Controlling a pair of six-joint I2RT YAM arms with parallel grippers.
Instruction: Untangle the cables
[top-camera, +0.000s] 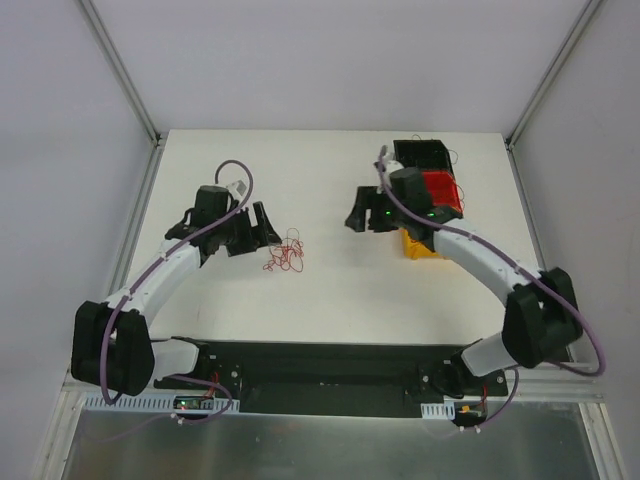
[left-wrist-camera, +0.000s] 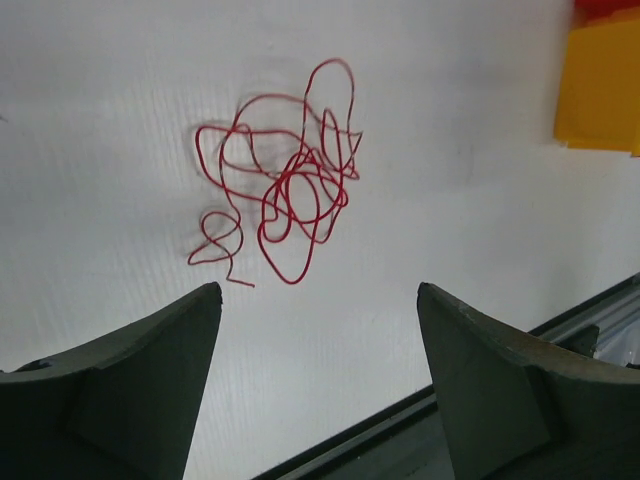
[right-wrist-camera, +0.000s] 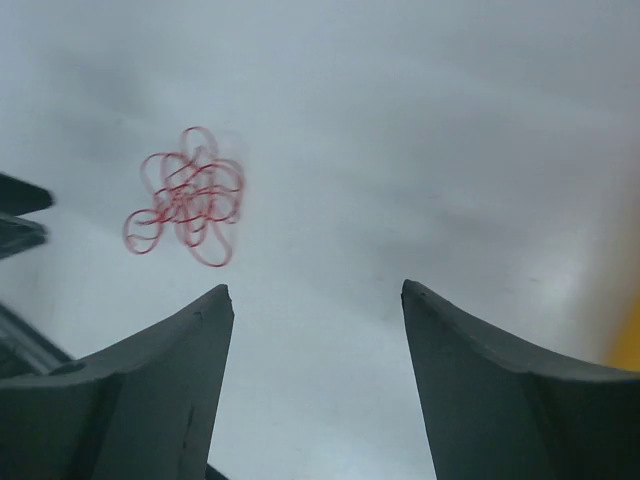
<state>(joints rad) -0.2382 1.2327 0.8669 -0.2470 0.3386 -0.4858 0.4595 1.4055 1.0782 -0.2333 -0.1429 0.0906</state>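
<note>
One risk: the cables (top-camera: 285, 255) make many red loops that cross in one small knot. A pinch in the dense middle would likely catch several strands together, and a pull would then tighten the knot instead of opening it.
Second risk: the wire is very thin and lies flat on the worktop (top-camera: 330, 310), so closing fingers (left-wrist-camera: 150, 380) may pass over it and miss, or scrape the surface.
Third risk: if only one end effector grips and pulls, the light tangle will probably slide along whole, because nothing holds its other side.
Place of the cables: on the bare worktop, well to the left of the yellow box (top-camera: 418, 245). They form one tangle, nothing touches it, and I see only red strands in it.
Left end effector (top-camera: 262, 232): just beside the cables, on their side away from the yellow box. It is spread wide, with nothing in the gap and no wire touched.
Right end effector (top-camera: 362, 220): just left of the yellow box, between the box and the cables, apart from them. It is also spread, with the gap empty and nothing held.
Safer grip, in my judgement: the loose end and outer loops, which show clearly in the left wrist view.
</note>
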